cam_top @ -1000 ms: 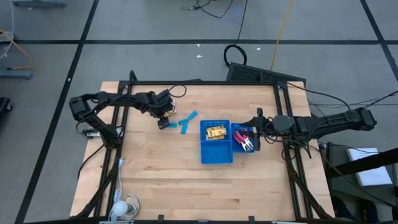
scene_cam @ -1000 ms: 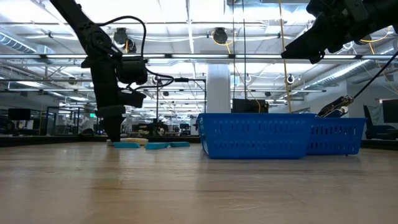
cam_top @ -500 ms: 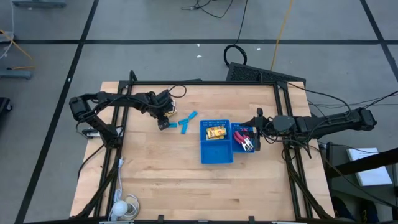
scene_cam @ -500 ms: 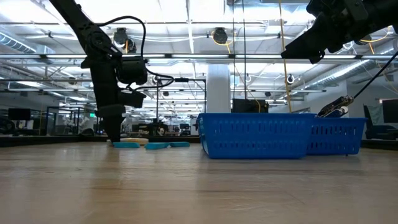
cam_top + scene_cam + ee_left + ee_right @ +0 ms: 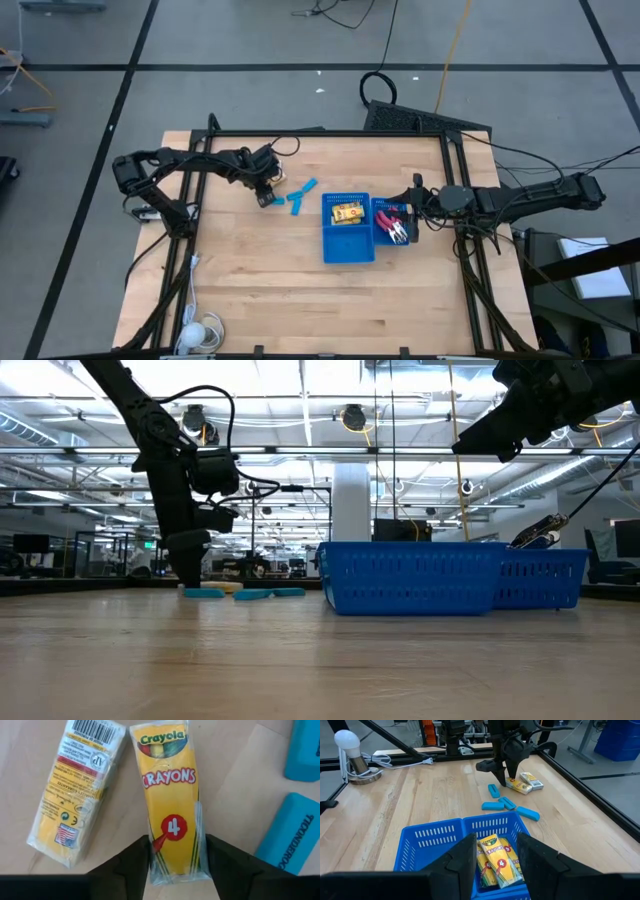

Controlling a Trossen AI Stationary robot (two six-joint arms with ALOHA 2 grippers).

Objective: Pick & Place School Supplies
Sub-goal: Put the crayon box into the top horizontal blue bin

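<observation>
My left gripper (image 5: pixel 178 870) is down at table height (image 5: pixel 192 572) at the table's far left (image 5: pixel 265 196), shut on a yellow crayon packet (image 5: pixel 170 805). A second yellow packet (image 5: pixel 75 795) lies flat beside it. Light-blue pieces (image 5: pixel 299 196) lie on the wood just to the right (image 5: pixel 292 840). My right gripper (image 5: pixel 497 852) hovers open and empty above the blue tray (image 5: pixel 347 245), which holds more crayon packets (image 5: pixel 496 860). Red-handled pliers (image 5: pixel 396 226) lie in the smaller basket (image 5: pixel 540 580). My left gripper pinches the crayon packet at its bottom end (image 5: pixel 175 862), one finger (image 5: pixel 135 865) on each long edge. The fingers come from above, pointing down, and lie across the packet. The packet lies flat on the table.
A white bulb lamp with its cord (image 5: pixel 197 333) sits at the table's near left corner. A dark frame rail (image 5: pixel 580 780) runs along the table's edges. Bare wood (image 5: pixel 260 280) lies in front of the tray.
My left gripper has edged slightly toward the table's right while staying down at the packets.
</observation>
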